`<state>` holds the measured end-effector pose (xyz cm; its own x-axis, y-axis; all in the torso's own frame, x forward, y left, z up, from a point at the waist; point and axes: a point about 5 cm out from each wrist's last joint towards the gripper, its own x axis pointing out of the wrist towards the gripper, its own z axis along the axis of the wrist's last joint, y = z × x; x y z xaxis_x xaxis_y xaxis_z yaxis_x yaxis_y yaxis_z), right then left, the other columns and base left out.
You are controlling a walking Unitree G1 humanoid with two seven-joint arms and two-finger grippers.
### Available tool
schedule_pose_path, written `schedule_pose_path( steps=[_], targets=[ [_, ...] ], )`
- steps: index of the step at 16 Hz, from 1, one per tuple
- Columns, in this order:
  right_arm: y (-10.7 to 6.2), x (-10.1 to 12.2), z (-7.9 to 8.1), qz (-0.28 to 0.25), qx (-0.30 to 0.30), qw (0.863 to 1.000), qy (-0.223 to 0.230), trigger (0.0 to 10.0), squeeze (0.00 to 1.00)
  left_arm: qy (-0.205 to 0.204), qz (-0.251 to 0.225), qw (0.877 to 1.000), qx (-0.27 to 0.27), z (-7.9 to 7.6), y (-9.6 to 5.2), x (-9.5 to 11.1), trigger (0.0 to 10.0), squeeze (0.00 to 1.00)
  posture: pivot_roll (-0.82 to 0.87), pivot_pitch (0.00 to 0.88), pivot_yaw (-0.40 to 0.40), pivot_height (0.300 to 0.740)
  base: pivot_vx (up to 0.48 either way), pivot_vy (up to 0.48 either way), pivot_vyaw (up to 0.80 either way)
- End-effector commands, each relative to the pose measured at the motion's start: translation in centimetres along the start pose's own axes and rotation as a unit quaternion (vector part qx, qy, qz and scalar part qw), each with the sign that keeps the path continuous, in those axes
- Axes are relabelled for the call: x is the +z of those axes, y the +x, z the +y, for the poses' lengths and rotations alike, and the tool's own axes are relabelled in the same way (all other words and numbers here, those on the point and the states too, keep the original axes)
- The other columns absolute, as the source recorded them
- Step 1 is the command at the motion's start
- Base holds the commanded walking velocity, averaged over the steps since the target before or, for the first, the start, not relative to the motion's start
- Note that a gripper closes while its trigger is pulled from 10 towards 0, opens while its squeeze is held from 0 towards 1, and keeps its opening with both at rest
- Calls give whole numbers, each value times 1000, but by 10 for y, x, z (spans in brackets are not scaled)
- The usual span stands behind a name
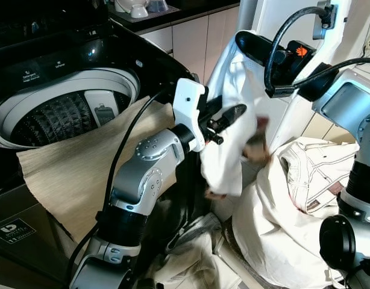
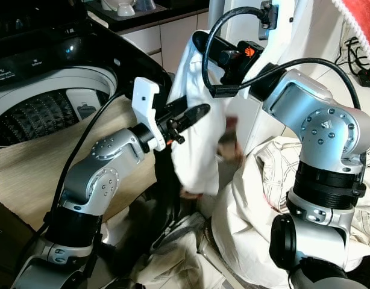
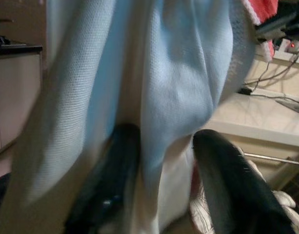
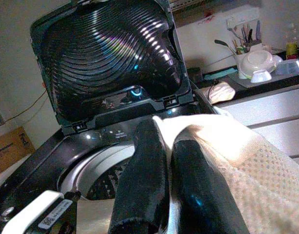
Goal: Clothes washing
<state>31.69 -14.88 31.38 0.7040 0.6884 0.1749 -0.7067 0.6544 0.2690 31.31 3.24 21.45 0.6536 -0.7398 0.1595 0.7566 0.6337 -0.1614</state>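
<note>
A white garment (image 1: 227, 162) hangs in the air in front of me, just right of the washing machine. My right gripper (image 1: 240, 41) is raised high and shut on the garment's top edge; the right wrist view shows the cloth pinched between the two black fingers (image 4: 140, 165). My left gripper (image 1: 233, 112) reaches in from the left at mid height. Its fingers (image 3: 227, 180) stand open on either side of a hanging fold of the cloth (image 3: 174, 87). The top-loading washing machine's drum (image 1: 64, 114) is open at the left, its lid (image 4: 110, 53) raised.
A beige cloth (image 1: 70, 174) is draped over the machine's front edge. A heap of cream laundry (image 1: 293, 198) sits low on the right, and more clothes (image 1: 191, 259) lie on the floor between my arms. Cabinets (image 1: 191, 36) stand behind.
</note>
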Motion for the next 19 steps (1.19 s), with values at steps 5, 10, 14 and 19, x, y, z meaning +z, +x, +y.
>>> schedule_pose_path(
  steps=[5, 10, 14, 19],
  targets=[
    [-1, 8, 5, -19, 10, 1000, -12, 0, 0, -10, -20, 1000, 12, 3, 2, 6, 0, 0, -78, 0, 25, 740, 0, 0, 0],
    [1, 11, 5, -25, 8, 1000, -15, 0, 0, -2, -33, 999, 28, 11, 1, 12, 0, 0, -76, 0, 29, 740, 0, 0, 0],
    [-1, 9, 6, -23, 8, 1000, -15, 0, 0, 3, -49, 998, 50, 20, -1, 16, 0, 0, -78, 0, 30, 740, 0, 0, 0],
    [-6, 7, 5, -20, 13, 1000, 2, 10000, 1000, 31, -78, 992, 99, 45, -7, 37, 0, 0, -72, 0, 28, 740, 0, 0, 0]
  ],
)
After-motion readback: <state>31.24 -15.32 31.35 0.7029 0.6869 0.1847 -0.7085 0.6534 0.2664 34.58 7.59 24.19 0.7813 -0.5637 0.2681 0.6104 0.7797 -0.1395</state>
